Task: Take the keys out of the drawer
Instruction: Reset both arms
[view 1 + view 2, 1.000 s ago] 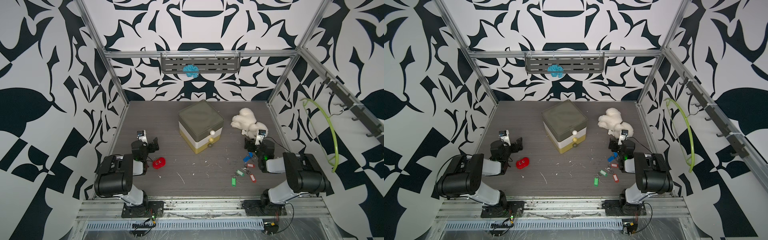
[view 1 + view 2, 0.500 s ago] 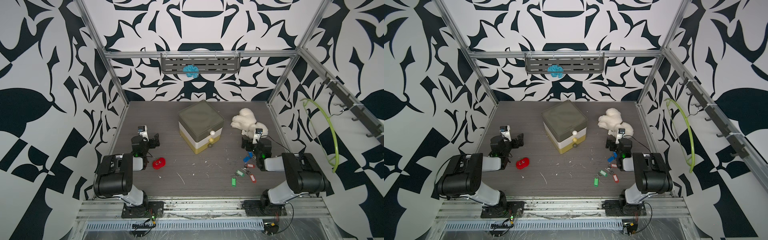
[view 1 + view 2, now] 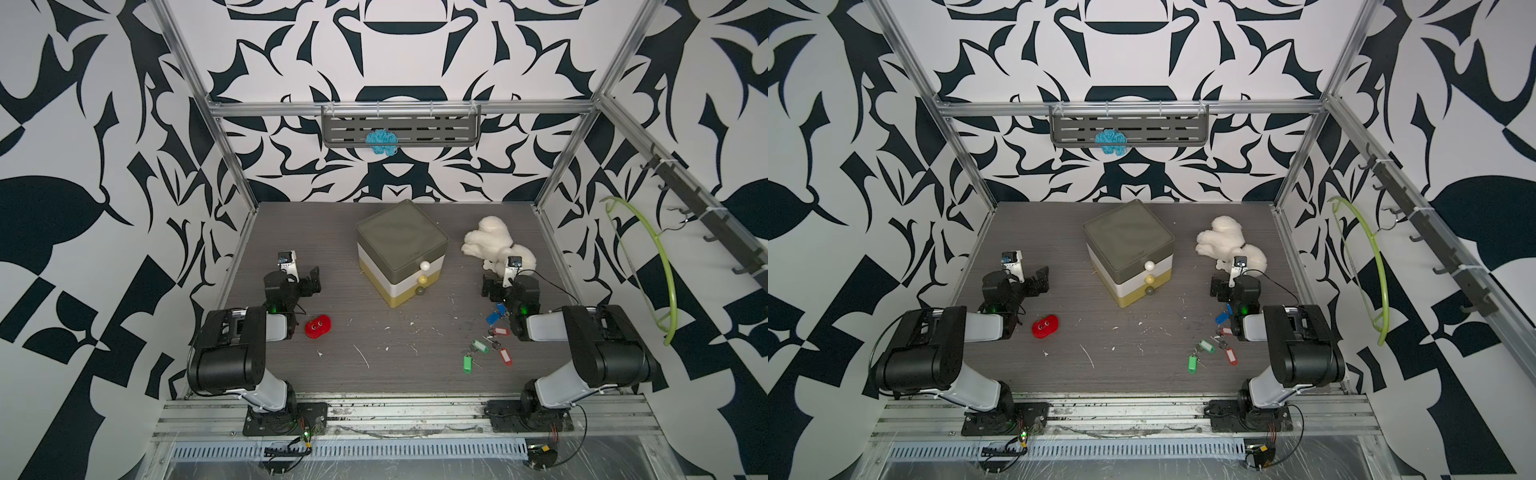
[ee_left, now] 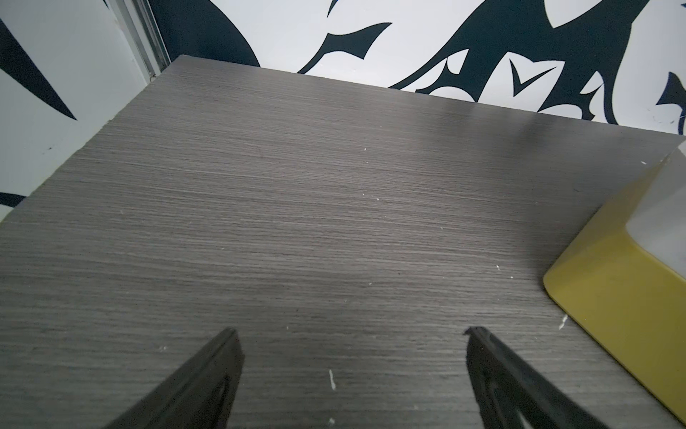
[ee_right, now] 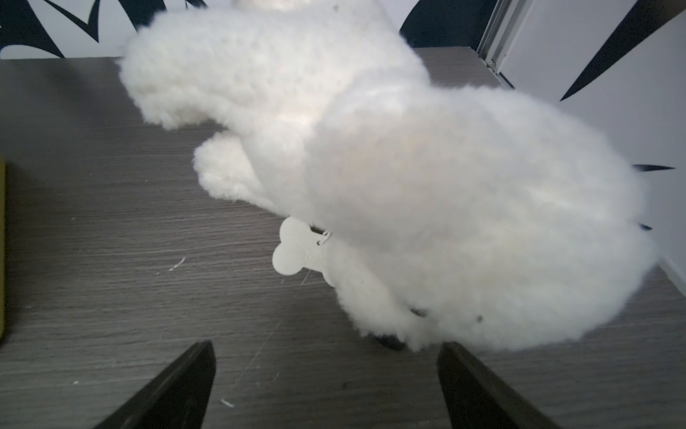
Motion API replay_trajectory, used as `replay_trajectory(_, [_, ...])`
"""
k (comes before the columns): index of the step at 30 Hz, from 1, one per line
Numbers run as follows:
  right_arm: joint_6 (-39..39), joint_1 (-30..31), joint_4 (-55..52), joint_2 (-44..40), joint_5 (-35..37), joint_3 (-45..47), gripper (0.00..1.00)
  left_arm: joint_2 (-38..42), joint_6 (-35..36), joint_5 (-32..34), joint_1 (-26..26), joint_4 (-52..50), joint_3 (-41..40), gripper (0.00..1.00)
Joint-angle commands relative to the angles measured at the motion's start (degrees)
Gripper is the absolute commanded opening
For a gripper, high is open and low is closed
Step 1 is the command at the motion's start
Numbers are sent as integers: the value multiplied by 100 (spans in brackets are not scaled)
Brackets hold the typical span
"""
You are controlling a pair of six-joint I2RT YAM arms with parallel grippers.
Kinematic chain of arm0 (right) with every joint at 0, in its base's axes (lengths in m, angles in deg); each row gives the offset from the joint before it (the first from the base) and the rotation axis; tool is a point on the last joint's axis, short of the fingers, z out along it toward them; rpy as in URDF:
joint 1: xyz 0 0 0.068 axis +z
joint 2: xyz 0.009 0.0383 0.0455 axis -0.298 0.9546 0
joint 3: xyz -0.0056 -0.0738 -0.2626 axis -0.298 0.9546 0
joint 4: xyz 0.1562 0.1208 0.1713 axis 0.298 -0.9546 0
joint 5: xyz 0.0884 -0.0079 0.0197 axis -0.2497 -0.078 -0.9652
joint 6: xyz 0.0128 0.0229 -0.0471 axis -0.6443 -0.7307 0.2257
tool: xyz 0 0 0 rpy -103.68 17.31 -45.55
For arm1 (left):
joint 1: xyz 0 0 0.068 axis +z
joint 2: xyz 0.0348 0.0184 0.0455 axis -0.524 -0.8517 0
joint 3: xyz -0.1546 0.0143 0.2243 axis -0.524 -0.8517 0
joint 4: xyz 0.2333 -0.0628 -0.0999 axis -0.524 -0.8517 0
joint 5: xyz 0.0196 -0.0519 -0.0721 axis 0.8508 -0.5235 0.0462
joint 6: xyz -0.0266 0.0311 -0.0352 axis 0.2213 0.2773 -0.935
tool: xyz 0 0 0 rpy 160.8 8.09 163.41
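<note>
My left gripper (image 4: 349,334): jaws spread wide, nothing between them, bare table (image 4: 297,223) below.
My right gripper (image 5: 324,347): jaws wide apart, empty, pointing at the white plush (image 5: 408,167).
Keys (image 3: 493,340): loose on the table, lower right of centre in both top views, outside the drawer box (image 3: 402,249), just beside my right arm.
Drawer box: mid-frame, drawers look pushed in.
Red toy (image 3: 318,326): left of centre.

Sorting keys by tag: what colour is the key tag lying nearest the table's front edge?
Green. That key tag shows best in a top view.
</note>
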Motion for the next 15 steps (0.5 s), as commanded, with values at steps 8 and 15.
replay_trajectory(8, [71,24,131,-63,88,-80,99,68,93,8,-13,-87,-8,99])
replay_trajectory(15, [144,68,87,-8,109,-133,99,62,100,11,-12,-58,-9,99])
